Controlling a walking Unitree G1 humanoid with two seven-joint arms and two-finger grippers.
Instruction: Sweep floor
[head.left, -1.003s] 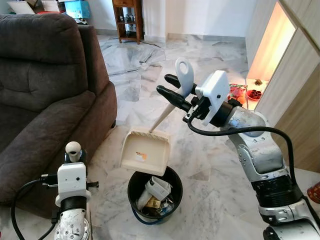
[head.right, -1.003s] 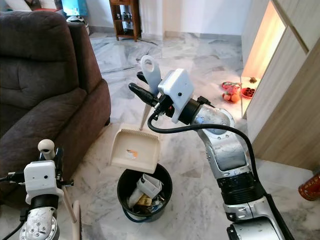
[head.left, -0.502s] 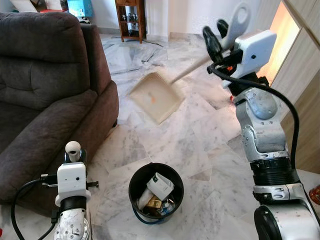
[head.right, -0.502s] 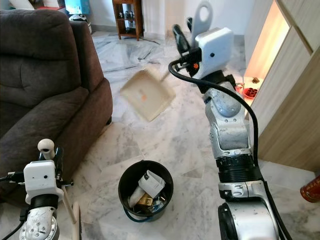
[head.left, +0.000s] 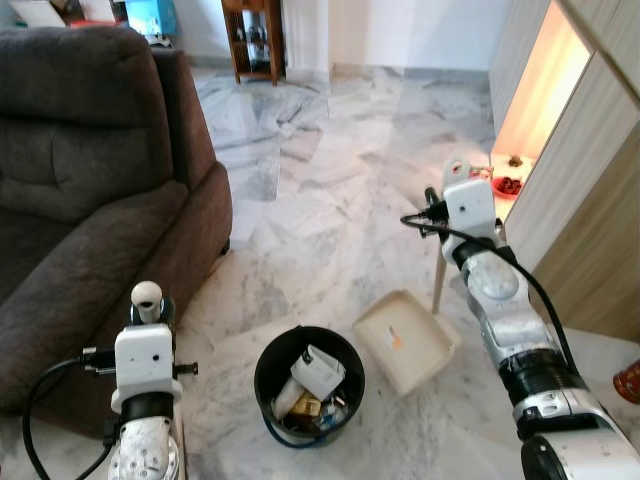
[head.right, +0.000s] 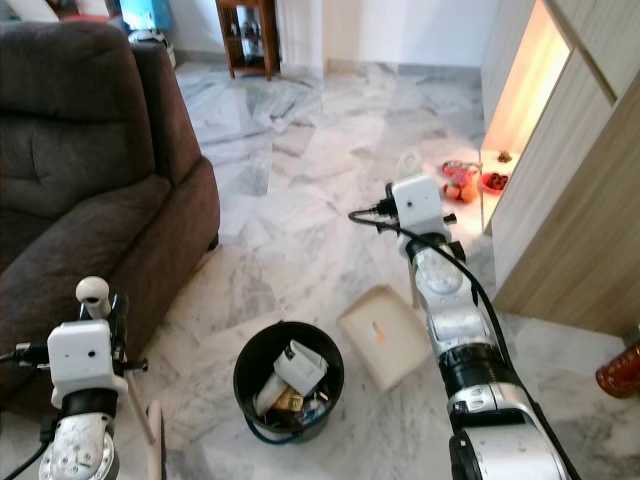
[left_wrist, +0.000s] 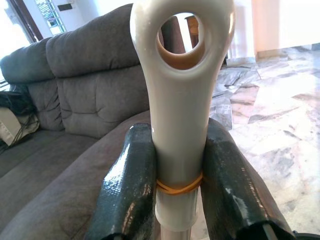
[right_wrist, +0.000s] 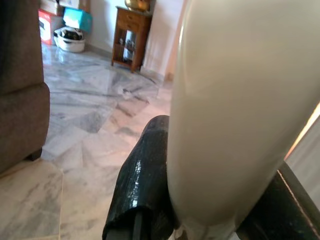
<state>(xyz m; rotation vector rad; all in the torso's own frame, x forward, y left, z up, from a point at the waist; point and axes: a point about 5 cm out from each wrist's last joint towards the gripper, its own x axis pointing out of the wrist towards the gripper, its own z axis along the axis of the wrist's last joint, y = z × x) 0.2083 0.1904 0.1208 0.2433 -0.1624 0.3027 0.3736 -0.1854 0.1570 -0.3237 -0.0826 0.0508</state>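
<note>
Marble floor (head.left: 330, 190) spreads before us, where our right gripper (right_wrist: 200, 200) clamps the dustpan (head.left: 407, 341) handle, pan resting at three o'clock of the bin (head.left: 309, 386) (full of rubbish), while our left gripper (left_wrist: 177, 195) squeezes the broom handle (left_wrist: 180, 100).

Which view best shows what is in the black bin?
The left eye view: it looks down into the black bin, where a white carton and other rubbish lie. The right eye view shows the same contents, about the same size. Both wrist views look along tool handles.
</note>
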